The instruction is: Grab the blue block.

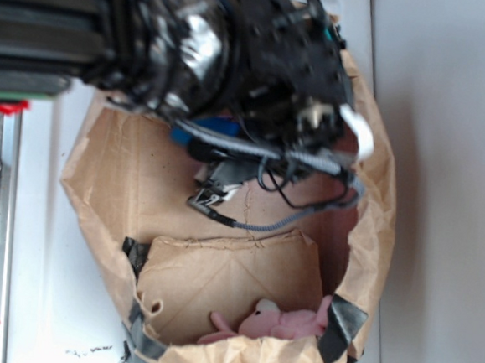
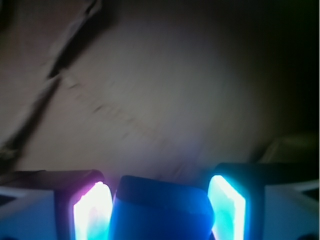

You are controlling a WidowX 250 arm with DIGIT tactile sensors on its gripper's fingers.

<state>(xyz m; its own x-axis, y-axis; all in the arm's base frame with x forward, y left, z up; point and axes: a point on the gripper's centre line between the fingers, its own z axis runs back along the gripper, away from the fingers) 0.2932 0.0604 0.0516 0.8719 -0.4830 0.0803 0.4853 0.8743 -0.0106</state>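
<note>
Blue block (image 2: 160, 210) sits between the two glowing fingers (image 2: 92, 212) of the end effector (image 2: 160, 212), jaws part open; contact on either side can't be told. From outside, the arm hides most of it inside the paper bag (image 1: 108, 179). Pink plush toy (image 1: 277, 323) lies well apart at the bag's lower edge.

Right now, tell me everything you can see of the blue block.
The blue block looks smooth, plain and bright blue, with rounded upper corners in the wrist view. It sits between the two glowing jaws, which flank it closely; whether they press on it is unclear. Its lower part is cut off by the frame. In the exterior view only a small blue patch shows under the arm, inside the brown paper bag. What it rests on cannot be seen.
</note>
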